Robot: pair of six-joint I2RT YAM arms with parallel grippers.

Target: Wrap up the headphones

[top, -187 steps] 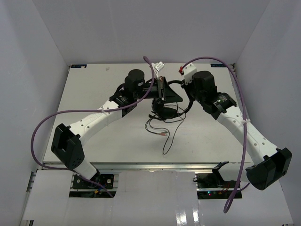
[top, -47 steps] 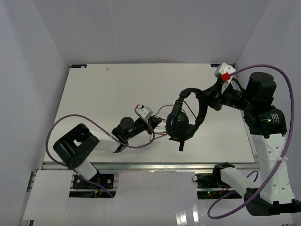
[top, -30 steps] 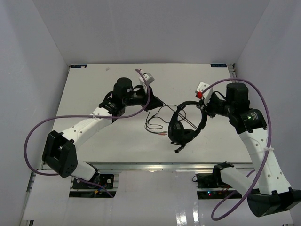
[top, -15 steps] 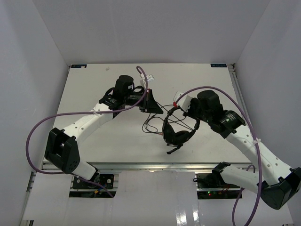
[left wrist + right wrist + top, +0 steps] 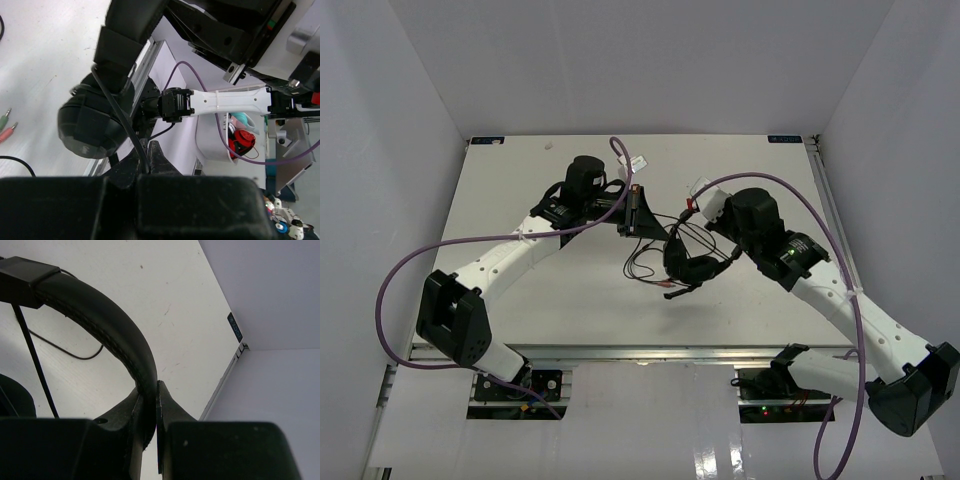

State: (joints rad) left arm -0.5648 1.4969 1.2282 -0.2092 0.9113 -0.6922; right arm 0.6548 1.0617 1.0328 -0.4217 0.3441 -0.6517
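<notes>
Two holds on the headphones (image 5: 692, 262): my right fingers (image 5: 170, 407) clamp the stiff padded headband (image 5: 100, 315), while my left fingers (image 5: 159, 157) pinch the thin cable (image 5: 117, 112) beside an earcup (image 5: 95, 130), floppy and probably snag-prone.

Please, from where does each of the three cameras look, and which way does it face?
Top external: above and behind the bases, looking down on the table; both arms show.
Left wrist: on the left arm, facing the table's edge; left gripper shut on the cable.
Right wrist: facing the far right corner; right gripper shut on the headband.
Shared: the headphones appear in all three.
</notes>
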